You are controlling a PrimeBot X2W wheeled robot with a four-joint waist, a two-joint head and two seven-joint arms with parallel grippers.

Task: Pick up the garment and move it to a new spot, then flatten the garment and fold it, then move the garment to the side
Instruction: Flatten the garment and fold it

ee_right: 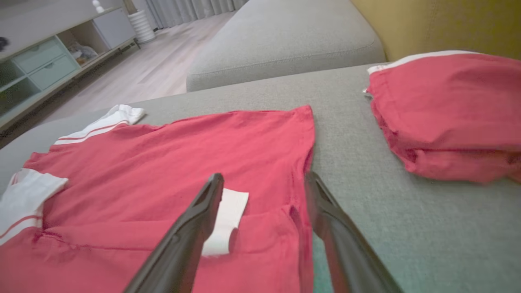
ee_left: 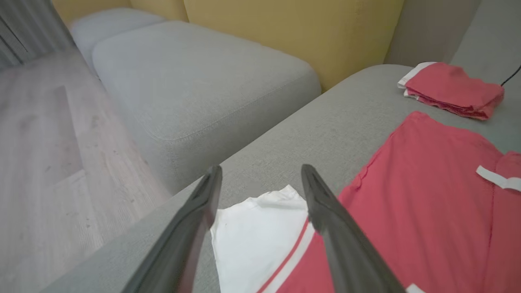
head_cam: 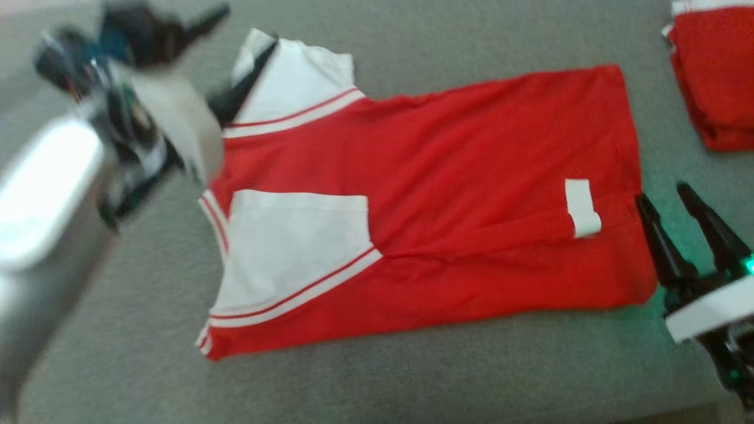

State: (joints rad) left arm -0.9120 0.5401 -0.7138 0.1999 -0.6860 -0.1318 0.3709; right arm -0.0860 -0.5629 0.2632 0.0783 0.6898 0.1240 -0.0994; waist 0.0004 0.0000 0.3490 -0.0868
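The garment [head_cam: 447, 194], a red shirt with white sleeves, lies spread on the grey sofa cushion [head_cam: 412, 377]. Its collar end is to the left and its hem to the right. So the pick-up and move look done, and the flattening is mostly done too: the red body is smooth, with only shallow creases.

Folding seems to have begun. The near sleeve [head_cam: 294, 247] lies turned in on top of the body, and a long fold line runs along the near side toward the white tag [head_cam: 582, 207] by the hem. The far sleeve [head_cam: 300, 82] sticks out past the far left corner, not yet folded in.

The left pincer [ee_left: 261, 175] is spread and empty. It hangs over the far sleeve, whose white cloth shows between its fingers in the left wrist view. In the head view it is blurred.

The right pincer [head_cam: 662, 193] is also spread and holds nothing. It sits just beside the hem at the right, near the tag, and its tips do not touch the cloth.

Judging by this, what is left is to turn in the far sleeve and side, fold the shirt across its length, and move it aside. A folded red pile [head_cam: 716, 76] lies at the far right, well apart from the shirt, and probably marks where it should end up.
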